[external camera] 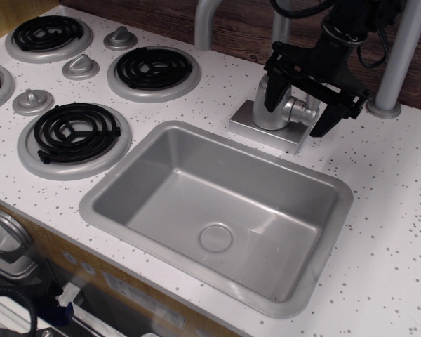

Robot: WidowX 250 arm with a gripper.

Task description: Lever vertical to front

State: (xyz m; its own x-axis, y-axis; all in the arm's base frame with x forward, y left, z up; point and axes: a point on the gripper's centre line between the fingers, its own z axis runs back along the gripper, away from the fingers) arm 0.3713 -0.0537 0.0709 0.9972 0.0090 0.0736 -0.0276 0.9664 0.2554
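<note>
The tap body (272, 112) stands on a silver base plate behind the sink. A round stub hub (306, 111) sticks out of its right side; this is the lever's hub, and the slim handle is hidden behind my gripper. My black gripper (299, 107) comes down from the upper right and is open, with one finger (272, 93) in front of the tap body and the other finger (328, 118) right of the hub. The fingers straddle the hub without visibly closing on it. The curved spout pipe (206, 21) rises out of the frame.
The silver sink basin (126, 175) lies in front of the tap. Black coil burners (74, 132) and small silver stove knobs (81, 67) fill the left side. A grey upright post (400, 63) stands right of the gripper, with a wooden back wall behind.
</note>
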